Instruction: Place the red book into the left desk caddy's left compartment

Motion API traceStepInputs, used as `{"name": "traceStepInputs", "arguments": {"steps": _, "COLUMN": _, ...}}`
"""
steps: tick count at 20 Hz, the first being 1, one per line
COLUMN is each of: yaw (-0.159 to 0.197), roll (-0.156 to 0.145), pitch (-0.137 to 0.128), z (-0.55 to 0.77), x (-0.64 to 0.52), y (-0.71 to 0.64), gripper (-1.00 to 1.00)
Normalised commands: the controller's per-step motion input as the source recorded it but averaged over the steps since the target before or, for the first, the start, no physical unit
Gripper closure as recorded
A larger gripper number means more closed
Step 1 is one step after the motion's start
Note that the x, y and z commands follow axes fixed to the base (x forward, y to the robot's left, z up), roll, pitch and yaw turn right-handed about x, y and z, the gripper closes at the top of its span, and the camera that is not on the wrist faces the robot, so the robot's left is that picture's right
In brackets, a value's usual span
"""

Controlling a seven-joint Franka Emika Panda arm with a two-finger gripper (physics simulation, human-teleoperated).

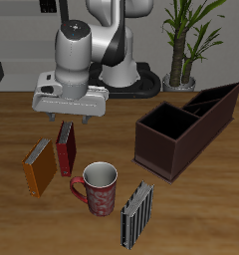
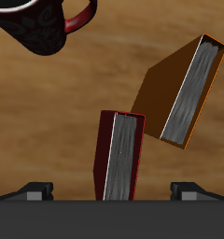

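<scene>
The red book (image 1: 65, 147) stands upright on the table, a small dark red hardcover with pale page edges; it also shows in the wrist view (image 2: 119, 157). My gripper (image 1: 73, 118) hangs just above it, open and empty, with the book between the two fingertips (image 2: 35, 191) seen from above. The left desk caddy (image 1: 156, 149) is a long dark maroon-brown box lying apart from the gripper, toward the table's other side. Its left compartment (image 1: 217, 100), the wide, square open one, is at the caddy's near left end.
An orange book (image 1: 37, 166) stands close beside the red book, also in the wrist view (image 2: 179, 93). A dark red mug (image 1: 97, 187) stands nearer the front edge. A grey-striped black book (image 1: 137, 214) stands at the front. A potted plant (image 1: 183, 40) stands behind the caddy.
</scene>
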Motion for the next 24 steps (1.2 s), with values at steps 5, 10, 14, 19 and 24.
{"name": "traceStepInputs", "arguments": {"steps": 5, "yaw": -0.029, "roll": -0.031, "pitch": 0.034, "z": -0.36, "x": 0.01, "y": -0.18, "gripper": -1.0}}
{"name": "traceStepInputs", "arguments": {"steps": 10, "yaw": -0.032, "roll": -0.02, "pitch": 0.043, "z": -0.41, "x": 0.01, "y": -0.11, "gripper": -1.0}}
{"name": "traceStepInputs", "arguments": {"steps": 14, "yaw": 0.005, "roll": 0.025, "pitch": 0.016, "z": -0.24, "x": 0.07, "y": 0.03, "gripper": -1.0}}
{"name": "traceStepInputs", "arguments": {"steps": 19, "yaw": -0.013, "roll": -0.014, "pitch": 0.026, "z": -0.25, "x": 0.04, "y": 0.09, "gripper": 1.0}}
{"name": "traceStepInputs", "arguments": {"steps": 24, "yaw": -0.023, "roll": 0.021, "pitch": 0.005, "z": 0.01, "x": 0.03, "y": 0.18, "gripper": 1.0}}
